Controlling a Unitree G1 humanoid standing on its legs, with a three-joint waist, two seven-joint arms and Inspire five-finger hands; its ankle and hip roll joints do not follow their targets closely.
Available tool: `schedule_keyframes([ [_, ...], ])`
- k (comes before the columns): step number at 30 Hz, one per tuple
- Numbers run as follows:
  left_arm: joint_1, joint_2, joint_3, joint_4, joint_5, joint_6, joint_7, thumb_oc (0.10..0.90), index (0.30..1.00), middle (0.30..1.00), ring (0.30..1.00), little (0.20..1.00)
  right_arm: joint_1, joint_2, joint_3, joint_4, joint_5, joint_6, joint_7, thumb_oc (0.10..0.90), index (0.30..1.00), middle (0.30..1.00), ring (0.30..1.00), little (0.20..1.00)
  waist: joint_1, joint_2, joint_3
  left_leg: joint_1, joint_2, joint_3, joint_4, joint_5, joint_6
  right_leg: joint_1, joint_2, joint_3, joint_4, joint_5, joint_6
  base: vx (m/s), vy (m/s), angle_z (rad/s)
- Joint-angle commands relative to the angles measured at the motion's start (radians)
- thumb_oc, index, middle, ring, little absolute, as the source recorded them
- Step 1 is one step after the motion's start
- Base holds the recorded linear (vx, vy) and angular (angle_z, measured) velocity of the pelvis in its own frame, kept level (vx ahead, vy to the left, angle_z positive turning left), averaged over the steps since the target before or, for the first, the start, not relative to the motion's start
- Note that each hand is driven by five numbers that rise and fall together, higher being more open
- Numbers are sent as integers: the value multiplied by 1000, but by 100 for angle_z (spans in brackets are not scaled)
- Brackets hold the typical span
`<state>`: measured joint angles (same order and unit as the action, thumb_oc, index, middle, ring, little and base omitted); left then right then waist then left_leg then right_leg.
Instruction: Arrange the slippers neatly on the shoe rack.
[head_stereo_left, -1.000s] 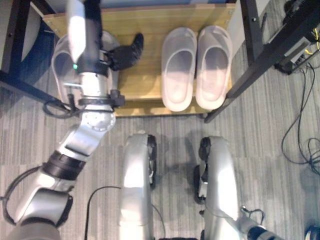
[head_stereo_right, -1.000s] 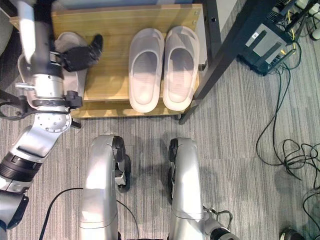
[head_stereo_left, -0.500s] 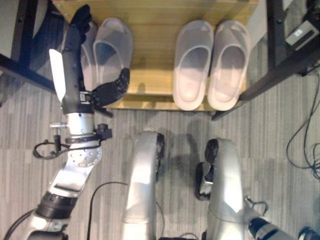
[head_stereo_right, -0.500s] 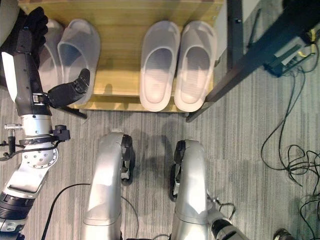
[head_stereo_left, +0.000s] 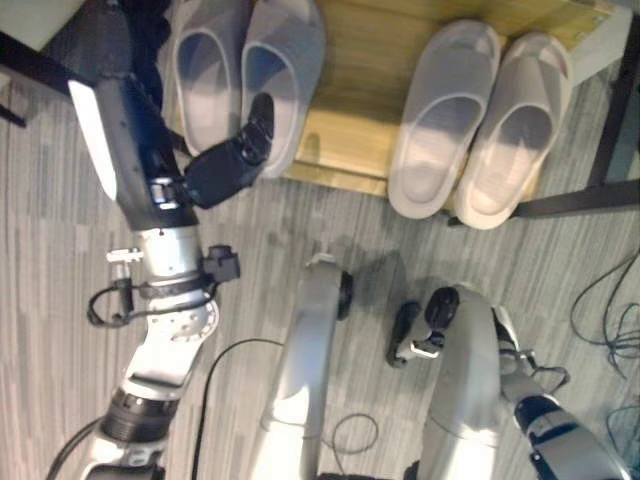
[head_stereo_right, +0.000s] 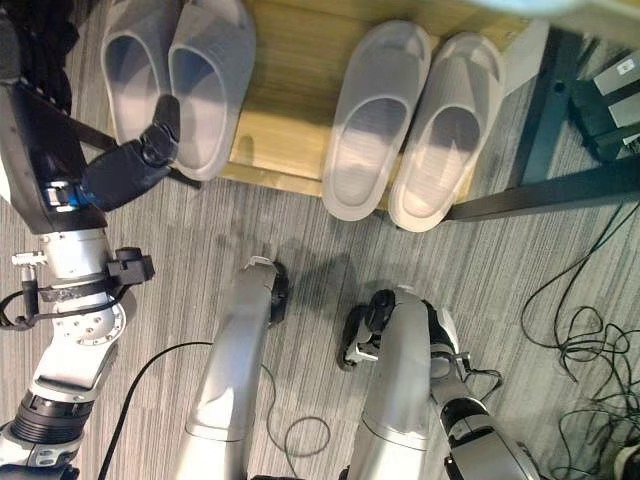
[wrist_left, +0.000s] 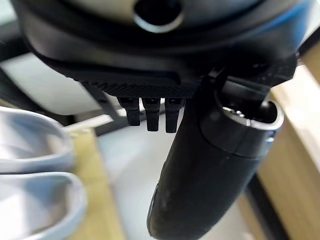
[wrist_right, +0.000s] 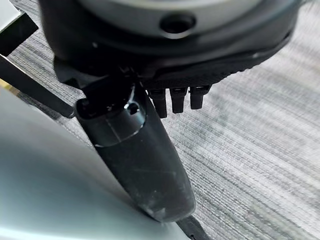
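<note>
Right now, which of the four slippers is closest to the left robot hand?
The inner slipper of the left pair: the left robot hand has its thumb at that slipper's heel end. The right pair sits apart across bare wood.

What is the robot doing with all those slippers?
The robot is tidying slippers onto a wooden shoe rack. Two pairs sit side by side on it: the left pair and the right pair, heels hanging over the front edge. The left robot hand hovers by the front of the left pair with its fingers straight, holding nothing. The right robot hand hangs low over the carpet, open and empty too.
</note>
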<state>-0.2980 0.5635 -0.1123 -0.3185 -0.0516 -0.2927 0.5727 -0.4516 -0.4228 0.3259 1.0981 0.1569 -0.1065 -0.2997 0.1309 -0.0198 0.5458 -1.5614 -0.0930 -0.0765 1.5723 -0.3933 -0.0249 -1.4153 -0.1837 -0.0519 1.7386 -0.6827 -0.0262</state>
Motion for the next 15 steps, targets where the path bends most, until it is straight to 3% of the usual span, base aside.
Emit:
schedule_keyframes([
  [1, 38, 18, -73, -121, -42, -114, -72, 800, 900, 900, 900, 900, 39, 84, -12, 31, -4, -35, -26, 800, 900, 900, 900, 900, 9, -12, -184, -8, -1, -65, -111, -21, 26, -74, -29, 27, -216, 165, -9, -41, -19, 17],
  [5, 103, 21, -111, -101, -82, -102, -113, 800, 900, 900, 900, 900, 64, 95, -18, 38, -6, -36, -39, 800, 900, 900, 900, 900, 10, -15, -223, 40, -5, -82, -235, 32, 17, -15, -38, -6, -333, 196, -7, -46, -17, 27],
  [10, 172, 17, -162, -89, -161, -98, -164, 800, 900, 900, 900, 900, 91, 120, 7, 51, -29, -27, -47, 800, 900, 900, 900, 900, 12, -16, -223, 151, 7, -88, -334, 56, 23, 93, -35, -36, -448, 225, 6, -26, 26, 4],
  [15, 258, 46, -244, -34, -189, -79, -212, 800, 900, 900, 900, 900, 170, 158, 21, 82, -62, -7, -38, 800, 900, 900, 900, 900, 6, -32, -248, 393, 39, -122, -582, 122, 20, 324, -35, -98, -682, 270, 24, 17, -24, 7],
])
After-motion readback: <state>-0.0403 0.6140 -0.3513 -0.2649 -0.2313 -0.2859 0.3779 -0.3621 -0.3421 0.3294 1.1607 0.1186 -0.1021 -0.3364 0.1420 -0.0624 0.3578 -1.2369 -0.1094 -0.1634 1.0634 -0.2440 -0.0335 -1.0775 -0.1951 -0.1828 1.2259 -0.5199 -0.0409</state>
